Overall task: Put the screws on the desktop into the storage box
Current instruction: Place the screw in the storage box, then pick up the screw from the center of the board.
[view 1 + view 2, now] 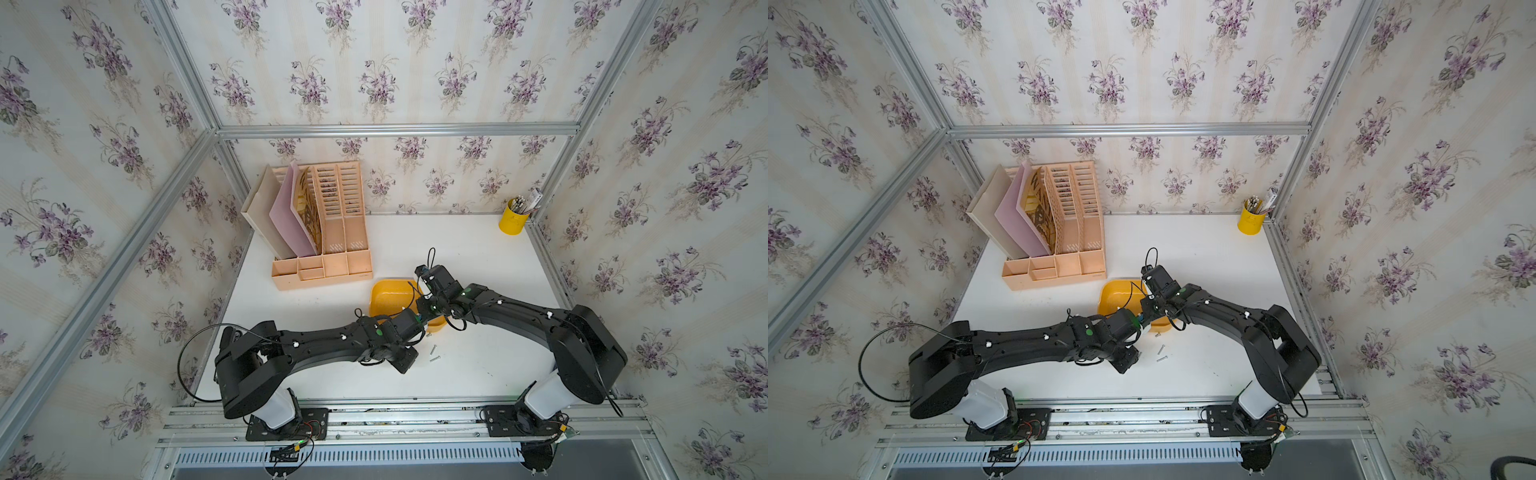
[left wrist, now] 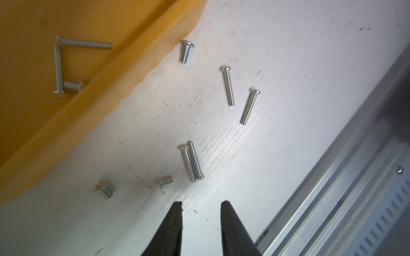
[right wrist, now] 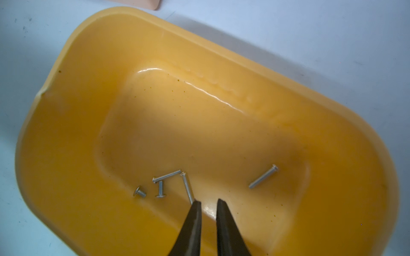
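Left end effector [image 2: 201, 202] apart, empty: we should pinch 1 of the 2 touching screws [image 2: 188, 165] just ahead, crosswise.

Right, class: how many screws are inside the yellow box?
5 screws: two short side by side, two long by the pincer, one long apart. The pincer may hide more.

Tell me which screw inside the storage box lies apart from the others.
The long screw lying alone on the floor of the storage box. The other four screws are clustered together, well away from it.
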Controlling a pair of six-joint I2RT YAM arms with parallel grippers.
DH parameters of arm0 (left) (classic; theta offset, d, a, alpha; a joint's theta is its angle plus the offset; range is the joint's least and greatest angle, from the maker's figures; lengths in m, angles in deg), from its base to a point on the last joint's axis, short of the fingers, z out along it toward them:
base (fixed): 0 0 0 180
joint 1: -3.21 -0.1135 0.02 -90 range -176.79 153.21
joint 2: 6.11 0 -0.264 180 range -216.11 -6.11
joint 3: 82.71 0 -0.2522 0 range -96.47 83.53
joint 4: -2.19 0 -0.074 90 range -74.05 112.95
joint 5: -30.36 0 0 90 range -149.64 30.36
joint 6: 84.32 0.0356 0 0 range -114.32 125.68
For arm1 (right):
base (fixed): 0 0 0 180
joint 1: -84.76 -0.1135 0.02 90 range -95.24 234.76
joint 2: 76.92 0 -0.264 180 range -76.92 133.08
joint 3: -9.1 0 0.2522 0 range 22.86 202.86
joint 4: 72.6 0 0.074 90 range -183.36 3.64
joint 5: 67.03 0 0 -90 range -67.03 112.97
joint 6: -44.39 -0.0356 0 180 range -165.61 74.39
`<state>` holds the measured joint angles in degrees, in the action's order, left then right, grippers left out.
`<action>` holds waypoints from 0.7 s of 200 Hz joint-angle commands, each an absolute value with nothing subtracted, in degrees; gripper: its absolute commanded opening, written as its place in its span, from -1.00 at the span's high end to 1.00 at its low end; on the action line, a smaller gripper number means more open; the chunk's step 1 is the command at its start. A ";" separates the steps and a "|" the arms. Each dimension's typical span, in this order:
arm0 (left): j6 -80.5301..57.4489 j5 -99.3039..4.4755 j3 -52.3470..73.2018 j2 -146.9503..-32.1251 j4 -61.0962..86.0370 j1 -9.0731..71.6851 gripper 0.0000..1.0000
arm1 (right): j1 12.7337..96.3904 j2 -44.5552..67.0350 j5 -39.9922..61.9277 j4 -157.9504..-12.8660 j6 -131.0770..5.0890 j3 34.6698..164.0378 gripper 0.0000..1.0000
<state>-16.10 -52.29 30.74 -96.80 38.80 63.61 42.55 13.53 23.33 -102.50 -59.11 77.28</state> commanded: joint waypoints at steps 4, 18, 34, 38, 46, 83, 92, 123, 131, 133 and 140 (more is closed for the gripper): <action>-14.99 -54.24 29.07 -99.43 37.07 63.46 0.37 | 42.19 11.91 22.43 -103.09 -59.58 76.85 0.61; -14.90 -54.37 28.93 -100.38 36.88 63.48 0.40 | 42.27 11.10 23.86 -103.89 -59.50 76.82 0.61; -14.88 -54.67 28.55 -100.72 36.87 63.48 0.42 | 42.48 10.34 24.37 -104.18 -59.40 76.52 0.60; -14.70 -54.70 28.52 -100.79 36.79 63.44 0.43 | 42.55 10.26 24.30 -104.07 -59.41 76.40 0.60; -14.35 -54.77 28.06 -101.10 36.99 63.49 0.44 | 42.64 9.95 24.12 -103.99 -59.40 76.19 0.60; -13.59 -54.39 26.41 -103.96 37.64 63.46 0.49 | 42.66 8.35 24.50 -104.15 -59.41 75.69 0.60; -13.49 -54.56 26.27 -104.28 37.94 63.46 0.51 | 42.66 7.90 24.71 -104.16 -59.45 75.49 0.59; -13.34 -56.07 26.57 -104.18 38.88 63.50 0.58 | 42.83 7.10 24.89 -103.76 -59.48 75.00 0.59; -13.22 -56.21 26.66 -104.48 38.98 63.50 0.58 | 42.91 7.18 24.82 -103.63 -59.53 74.98 0.59; -13.26 -56.22 26.67 -104.57 38.98 63.50 0.58 | 42.92 7.25 24.79 -103.55 -59.57 74.94 0.59; -13.38 -56.11 26.74 -104.76 38.67 63.50 0.58 | 42.92 7.40 24.64 -103.34 -59.58 74.89 0.59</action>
<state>-12.76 -54.43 26.71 -104.15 40.55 63.56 42.83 7.30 28.86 -104.21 -58.78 75.20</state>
